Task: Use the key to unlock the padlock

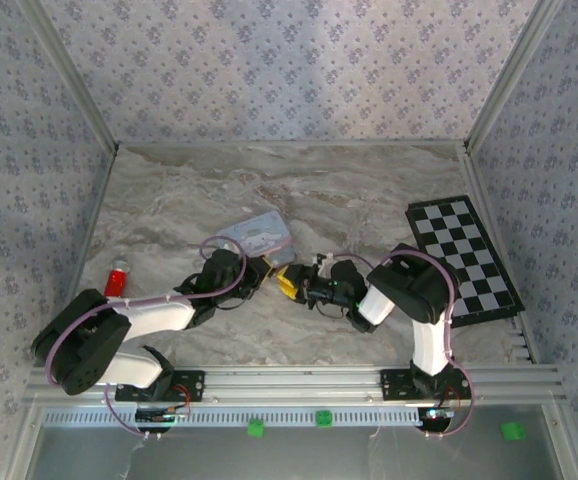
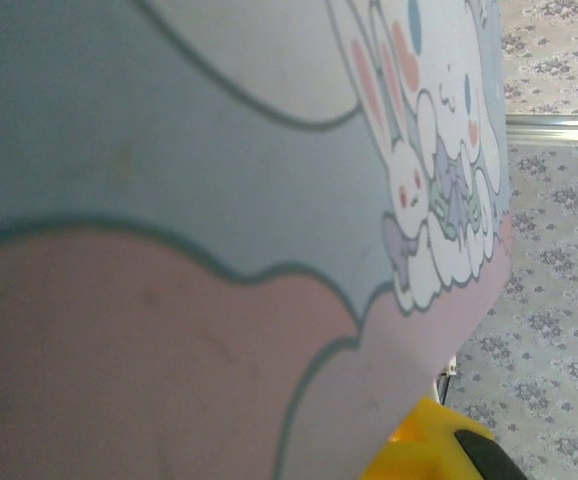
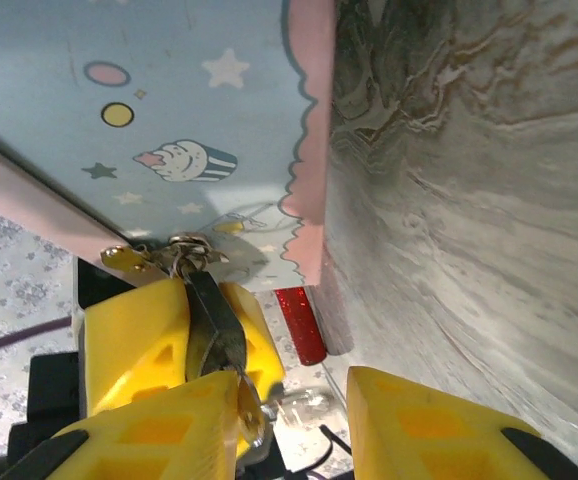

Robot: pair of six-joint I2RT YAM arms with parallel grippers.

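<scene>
1. Padlock (image 3: pixel 214 325) front and centre in the right wrist view: small, dark, lower left of middle, its thin metal shackle (image 3: pixel 184 250) up against the edge of the tin (image 3: pixel 169 90).
2. Left hand (image 1: pixel 259 268) has it. Two yellow fingers (image 3: pixel 134 335) flank the dark body, one each side, clamped on the padlock.
3. Right hand (image 3: pixel 304 430) sits at the bottom of that same frame, and its two yellow fingers stand apart with clear space between them. Nothing is pinched there.
4. Bright metal piece (image 3: pixel 252 405) with a hole in it lies against the right hand's lower-left finger, just below the padlock. Whether that is the key, I cannot tell.
5. From above, both hands meet at the middle of the worktop (image 1: pixel 369 190), fingertips near each other, the tin just beyond the left hand.
6. In the left wrist view the tin comes up close, pale blue and pink with a cartoon bunny at upper right, and one yellow finger (image 2: pixel 419 450) pokes in at the bottom right.
7. Marbled grey worktop runs down the right side of the right wrist frame.
8. Checkerboard (image 1: pixel 464 260) lies at the right of the overhead frame, well apart from the hands.
9. Small red object (image 1: pixel 117 280) stands far left, away from the tin.
</scene>
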